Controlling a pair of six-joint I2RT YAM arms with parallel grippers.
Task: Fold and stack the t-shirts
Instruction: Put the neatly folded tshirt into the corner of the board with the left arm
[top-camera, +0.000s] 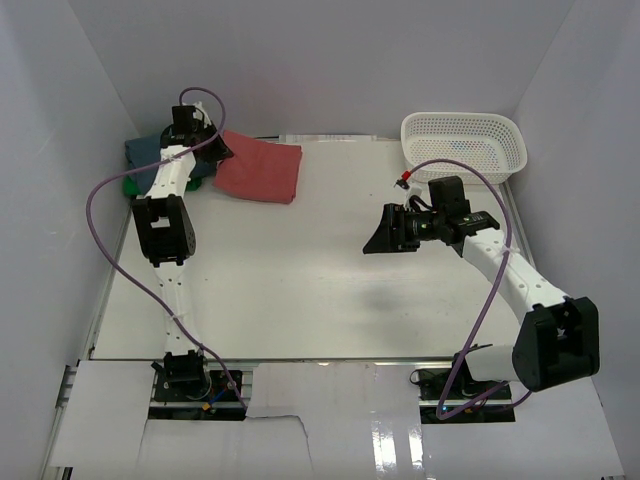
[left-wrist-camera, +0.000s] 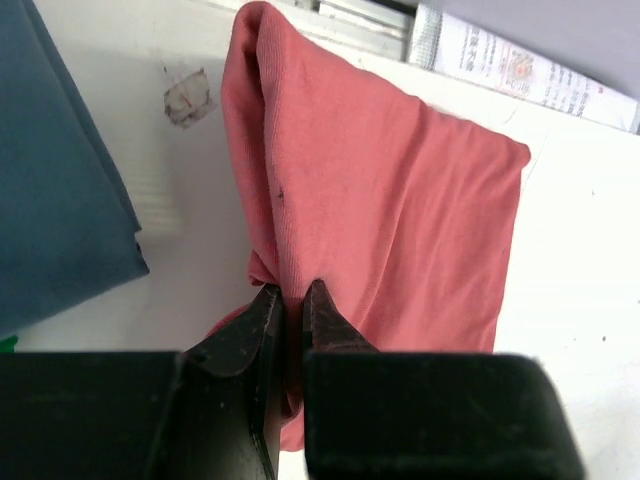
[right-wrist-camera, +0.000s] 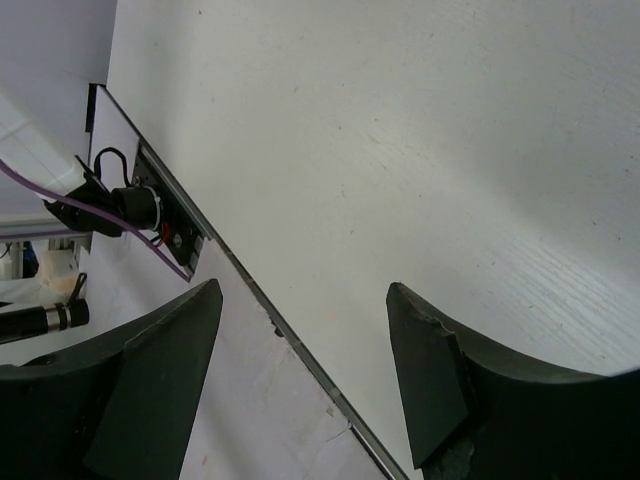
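Observation:
A folded coral-red t-shirt (top-camera: 262, 168) (left-wrist-camera: 400, 210) lies at the far left of the table. My left gripper (top-camera: 218, 150) (left-wrist-camera: 292, 296) is shut on its bunched left edge, with cloth pinched between the narrow jaws. Just left of it lies a folded slate-blue t-shirt (top-camera: 148, 150) (left-wrist-camera: 55, 190), with a bright green t-shirt (top-camera: 128, 187) (left-wrist-camera: 7, 343) peeking out beneath it. My right gripper (top-camera: 380, 238) (right-wrist-camera: 305, 290) hovers over the bare table on the right side, jaws wide open with nothing between them.
A white mesh basket (top-camera: 465, 145) stands at the back right corner. A printed paper strip (left-wrist-camera: 520, 65) lies along the back wall behind the red shirt. A small worn sticker (left-wrist-camera: 187, 97) marks the table. The right wrist view shows the table's near edge (right-wrist-camera: 250, 285).

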